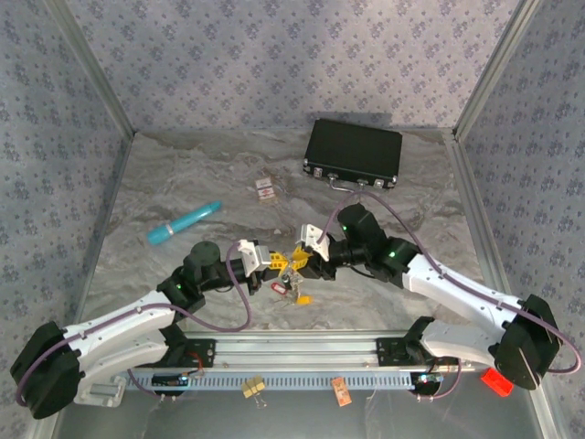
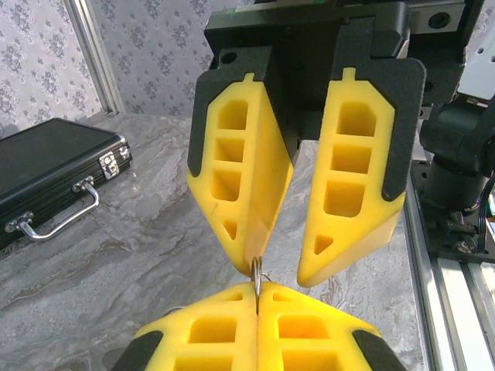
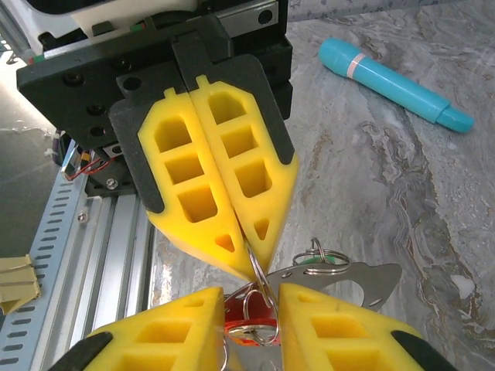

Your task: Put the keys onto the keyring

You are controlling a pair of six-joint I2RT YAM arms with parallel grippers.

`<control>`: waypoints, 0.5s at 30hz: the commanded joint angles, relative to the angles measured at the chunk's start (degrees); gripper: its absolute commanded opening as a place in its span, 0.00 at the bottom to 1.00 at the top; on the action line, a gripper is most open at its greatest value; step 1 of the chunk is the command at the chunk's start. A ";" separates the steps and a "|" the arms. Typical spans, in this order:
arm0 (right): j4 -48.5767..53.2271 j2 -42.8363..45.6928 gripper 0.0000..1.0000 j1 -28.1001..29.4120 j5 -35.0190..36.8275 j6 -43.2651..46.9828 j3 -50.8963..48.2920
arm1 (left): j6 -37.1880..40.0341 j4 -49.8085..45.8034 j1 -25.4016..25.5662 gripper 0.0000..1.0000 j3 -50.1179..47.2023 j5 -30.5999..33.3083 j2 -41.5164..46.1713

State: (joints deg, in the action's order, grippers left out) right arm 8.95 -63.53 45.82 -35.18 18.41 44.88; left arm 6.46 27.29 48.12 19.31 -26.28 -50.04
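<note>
My left gripper (image 2: pixel 257 290) is shut on the keyring (image 2: pixel 256 272), a thin silvery ring held edge-on between its yellow fingertips above the table. Facing it, my right gripper (image 3: pixel 251 292) stands open, with the ring's lower loop and a red key (image 3: pixel 251 330) in the gap between its fingers. One right fingertip (image 2: pixel 253 259) touches the ring's top. A split ring runs through a flat metal plate (image 3: pixel 367 277). From above, both grippers meet at mid-table (image 1: pixel 291 262), with the red key (image 1: pixel 279 288) and a yellow key (image 1: pixel 303 299) below them.
A black case (image 1: pixel 355 153) with a metal handle lies at the back right. A turquoise cylinder (image 1: pixel 183 222) lies to the left, and a small red-and-white card (image 1: pixel 266 189) behind the grippers. The aluminium rail (image 1: pixel 302 352) runs along the near edge.
</note>
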 commanded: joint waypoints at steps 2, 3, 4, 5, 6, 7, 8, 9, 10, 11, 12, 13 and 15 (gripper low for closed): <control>-1.39 -0.79 0.21 0.45 -1.57 -0.23 0.38 | -0.65 4.35 0.29 0.00 0.25 -1.66 0.27; -1.52 -0.97 0.19 0.49 -1.39 -0.14 0.40 | -0.66 4.27 0.22 0.00 0.29 -1.67 0.31; -1.57 -1.11 0.18 0.49 -1.15 -0.14 0.38 | -0.64 4.29 0.24 0.00 0.29 -1.68 0.35; -1.57 -1.21 0.17 0.45 -0.87 -0.17 0.42 | -0.66 4.27 0.24 0.00 0.29 -1.79 0.33; -1.72 -1.33 0.16 0.56 -0.85 -0.14 0.47 | -0.73 4.31 0.29 0.00 0.22 -1.82 0.34; -1.78 -1.49 0.14 0.52 -0.86 -0.16 0.58 | -0.70 4.31 0.26 0.00 0.29 -1.81 0.37; -1.98 -1.52 0.11 0.60 -0.97 -0.18 0.61 | -0.81 4.28 0.23 0.00 0.29 -1.89 0.32; -2.09 -1.68 0.07 0.58 -1.12 -0.23 0.72 | -0.87 4.32 0.27 0.00 0.22 -1.93 0.33; -2.11 -1.77 0.04 0.58 -1.12 -0.14 0.80 | -0.92 4.28 0.29 0.00 0.18 -1.92 0.38; -1.86 -1.77 0.00 0.58 -0.93 0.01 1.06 | -0.97 4.03 0.27 0.00 0.28 -1.88 0.37; -1.33 -1.73 0.00 0.51 -0.65 0.31 1.26 | -0.92 3.49 0.23 0.00 0.36 -1.53 0.42; -0.55 -1.69 0.00 0.54 -0.30 0.81 1.63 | -0.81 2.83 0.31 0.05 0.51 -0.99 0.54; 2.37 -1.69 0.00 0.58 1.17 2.41 2.90 | -0.11 0.57 0.23 0.22 0.91 0.35 0.94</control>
State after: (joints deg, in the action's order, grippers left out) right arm 8.62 -64.82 45.91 -34.89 19.11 45.17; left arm 6.09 27.00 48.12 19.27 -26.11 -50.02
